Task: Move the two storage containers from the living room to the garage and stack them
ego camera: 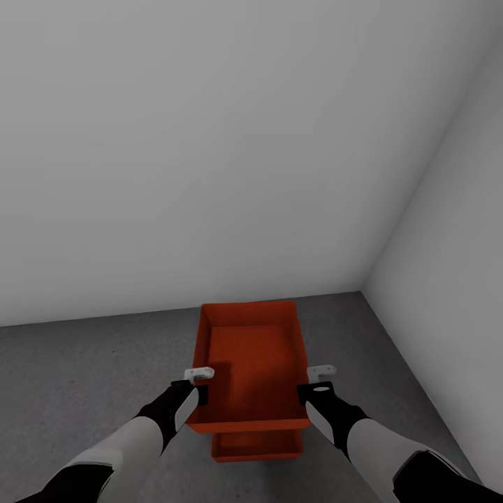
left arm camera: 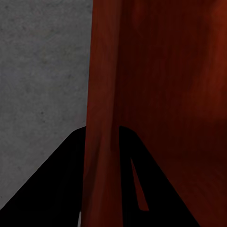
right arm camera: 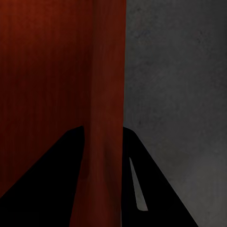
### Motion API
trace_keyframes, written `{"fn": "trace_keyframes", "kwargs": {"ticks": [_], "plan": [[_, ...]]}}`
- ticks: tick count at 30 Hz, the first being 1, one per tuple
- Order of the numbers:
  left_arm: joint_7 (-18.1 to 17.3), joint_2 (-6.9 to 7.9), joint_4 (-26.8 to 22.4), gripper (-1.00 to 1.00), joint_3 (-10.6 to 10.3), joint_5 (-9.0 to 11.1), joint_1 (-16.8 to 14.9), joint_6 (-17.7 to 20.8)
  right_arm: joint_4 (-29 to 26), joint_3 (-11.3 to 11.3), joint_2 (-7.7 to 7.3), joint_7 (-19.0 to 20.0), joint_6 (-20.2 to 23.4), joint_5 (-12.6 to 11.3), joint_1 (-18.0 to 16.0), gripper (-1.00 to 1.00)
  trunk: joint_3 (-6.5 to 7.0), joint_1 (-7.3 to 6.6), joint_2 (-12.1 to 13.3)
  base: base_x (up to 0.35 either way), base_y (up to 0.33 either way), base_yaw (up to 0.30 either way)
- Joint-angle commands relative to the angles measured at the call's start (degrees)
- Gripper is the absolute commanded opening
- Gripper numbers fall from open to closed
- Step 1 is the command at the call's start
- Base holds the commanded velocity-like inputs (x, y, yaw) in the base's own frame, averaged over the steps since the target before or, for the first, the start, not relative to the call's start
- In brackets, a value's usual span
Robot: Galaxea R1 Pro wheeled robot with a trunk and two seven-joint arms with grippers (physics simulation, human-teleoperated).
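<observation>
Upper storage container (ego camera: 251,363) is held level above the lower storage container (ego camera: 257,446), which sits on the dark grey garage floor (ego camera: 84,377) near the wall corner (bimanual hold keeps it flat for stacking). Left gripper (ego camera: 198,375) pinches its left long wall; right gripper (ego camera: 321,374) pinches the right wall. Both forearms reach forward, angled inward, wrists pointed down. Judged: lowering and alignment remain.

Matt orange-red container (ego camera: 255,363), perhaps plastic, faintly ribbed inside; floor (ego camera: 84,377) rough, mottled grey like concrete; walls (ego camera: 209,140) smooth.
</observation>
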Motion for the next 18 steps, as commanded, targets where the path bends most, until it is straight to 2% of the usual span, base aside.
{"fn": "trace_keyframes", "kwargs": {"ticks": [1, 18], "plan": [[1.84, 0.42, -0.26, -1.0, -1.05, -1.79, -0.01, -1.83, 0.36, 0.51, -0.07, -0.55, 0.39, -0.79, -0.04, -1.0, -0.25, 0.24, -0.47, 0.0, 0.0, 0.0], [1.84, 0.42, -0.26, -1.0, -1.04, -1.79, -0.01, -1.83, 0.36, 0.51, -0.07, -0.55, 0.39, -0.78, -0.04, -1.0, -3.3, 3.97, -7.29, 0.0, 0.0, 0.0]]}}
